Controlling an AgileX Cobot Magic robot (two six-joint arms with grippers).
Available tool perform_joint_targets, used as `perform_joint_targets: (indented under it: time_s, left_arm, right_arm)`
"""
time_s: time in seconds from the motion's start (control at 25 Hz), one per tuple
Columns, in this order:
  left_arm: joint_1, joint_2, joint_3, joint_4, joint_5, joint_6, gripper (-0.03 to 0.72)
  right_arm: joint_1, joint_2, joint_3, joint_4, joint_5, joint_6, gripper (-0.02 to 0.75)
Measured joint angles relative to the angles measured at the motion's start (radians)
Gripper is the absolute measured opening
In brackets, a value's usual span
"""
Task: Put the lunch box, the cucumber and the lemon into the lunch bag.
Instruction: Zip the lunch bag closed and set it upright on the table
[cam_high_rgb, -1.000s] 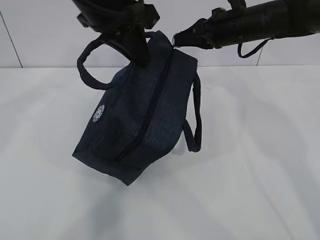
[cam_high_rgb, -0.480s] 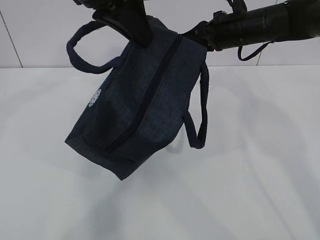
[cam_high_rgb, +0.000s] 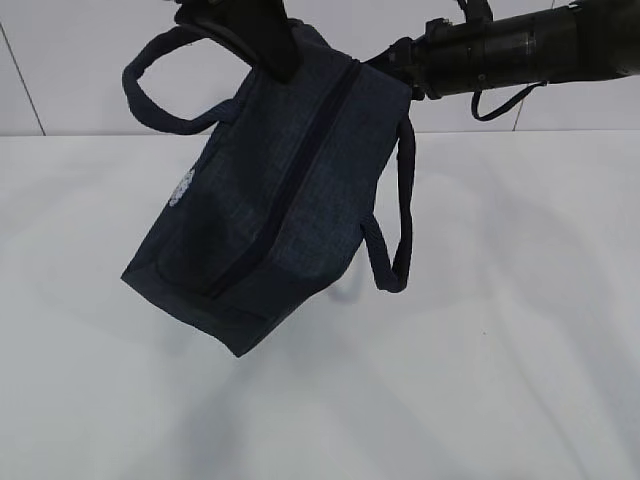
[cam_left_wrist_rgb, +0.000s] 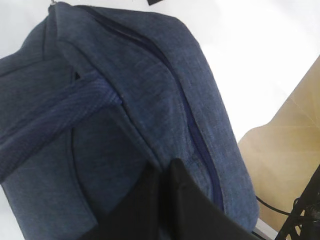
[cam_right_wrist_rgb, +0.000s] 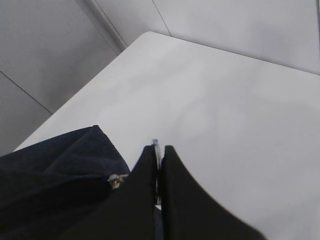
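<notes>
The dark navy lunch bag (cam_high_rgb: 270, 200) hangs tilted in the air above the white table, its zipper (cam_high_rgb: 305, 165) running down its upper face and looking closed. My left gripper (cam_high_rgb: 275, 62) is shut on the fabric at the bag's top end (cam_left_wrist_rgb: 125, 100); in the left wrist view the fingertips (cam_left_wrist_rgb: 165, 167) pinch a seam beside the zipper. My right gripper (cam_high_rgb: 400, 62) is shut on the metal ring pull (cam_right_wrist_rgb: 156, 145), with the zipper slider (cam_right_wrist_rgb: 115, 180) just to its left. Lunch box, cucumber and lemon are out of view.
The white table (cam_high_rgb: 500, 350) lies under the bag, with a pale wall behind it. One loop handle (cam_high_rgb: 160, 95) sticks out left, the other (cam_high_rgb: 395, 240) dangles right. Wooden floor (cam_left_wrist_rgb: 290, 150) and cables show past the table edge.
The bag has risen a little and swung left; its lower corner hangs clear of the table. Both grippers keep their hold.
</notes>
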Motion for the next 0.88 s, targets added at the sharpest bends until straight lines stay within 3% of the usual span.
perform_joint_targets:
  time_s: [0.2, 0.48, 0.88]
  left_arm:
    - [0.000, 0.000, 0.000, 0.002, 0.010, 0.000, -0.006]
    - [0.002, 0.038, -0.002, 0.004, 0.039, 0.000, -0.006]
    - [0.037, 0.119, -0.002, -0.019, 0.003, 0.000, -0.006]
  right_arm:
    - [-0.024, 0.009, -0.049, 0.051, 0.052, 0.011, 0.053]
    - [-0.093, 0.011, -0.213, 0.069, 0.155, 0.136, 0.369]
    - [-0.195, 0.011, -0.451, 0.069, 0.292, 0.343, 0.368]
